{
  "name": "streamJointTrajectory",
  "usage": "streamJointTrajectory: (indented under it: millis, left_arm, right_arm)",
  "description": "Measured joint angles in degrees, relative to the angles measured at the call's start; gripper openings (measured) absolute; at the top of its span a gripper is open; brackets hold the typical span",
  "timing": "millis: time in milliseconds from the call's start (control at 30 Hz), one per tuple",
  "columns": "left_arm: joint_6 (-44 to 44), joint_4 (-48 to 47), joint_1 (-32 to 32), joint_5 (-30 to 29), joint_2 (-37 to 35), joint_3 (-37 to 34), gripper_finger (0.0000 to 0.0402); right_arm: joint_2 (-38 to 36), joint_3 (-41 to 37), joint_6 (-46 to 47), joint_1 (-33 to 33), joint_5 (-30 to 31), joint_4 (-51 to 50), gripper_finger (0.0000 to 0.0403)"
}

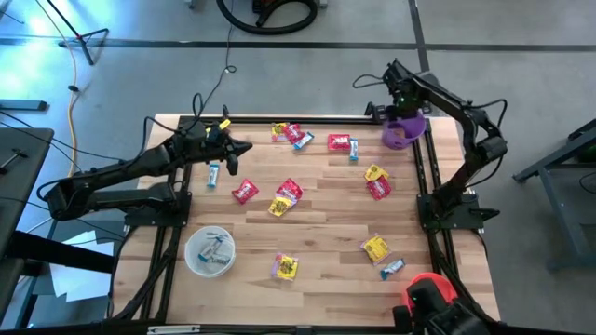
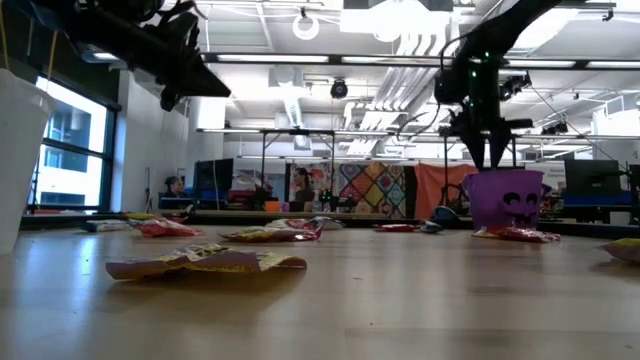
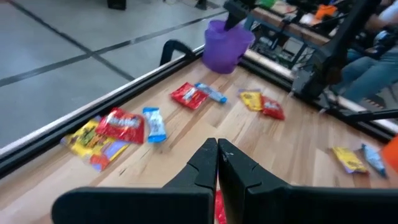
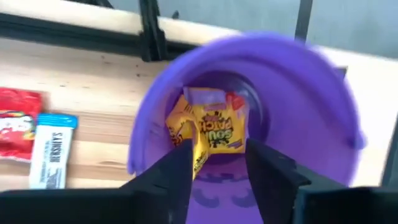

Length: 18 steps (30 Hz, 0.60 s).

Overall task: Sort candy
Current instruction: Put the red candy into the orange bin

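Hovering over the purple bowl [image 4: 249, 124], right gripper [image 4: 217, 165] has fingers parted, nothing pinched; a yellow candy [image 4: 208, 134] lies inside the bowl. Risk: lifting off carelessly clips the rim and tips it. Left gripper [image 3: 217, 162], fingers closed and empty, hangs above the scattered candy [image 1: 287, 195] on the table [image 1: 326, 233].

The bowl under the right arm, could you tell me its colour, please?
Purple bowl, clearest in the right wrist view.
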Motion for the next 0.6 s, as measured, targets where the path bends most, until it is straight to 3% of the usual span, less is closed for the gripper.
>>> streamJointTrajectory:
  millis: [133,367,500,600]
  left_arm:
    - [0.9,0.2,1.0,2.2,1.6,1.9,0.0]
    - [3.7,-0.7,5.4,6.6,8.8,7.4,0.0]
    - [6.8,-6.9,8.9,13.2,14.9,12.1,0.0]
    - [11.4,-14.4,10.9,14.9,19.3,15.5,0.0]
  right_arm:
    - [-2.0,4.2,-4.0,1.4,0.4,-1.2,0.0133]
    - [-11.5,3.3,-5.9,7.0,0.6,3.4,0.001]
    - [-17.5,-0.4,-3.9,12.6,0.0,6.2,0.0017]
    - [-22.1,-3.6,-1.4,17.7,0.0,9.0,0.0004]
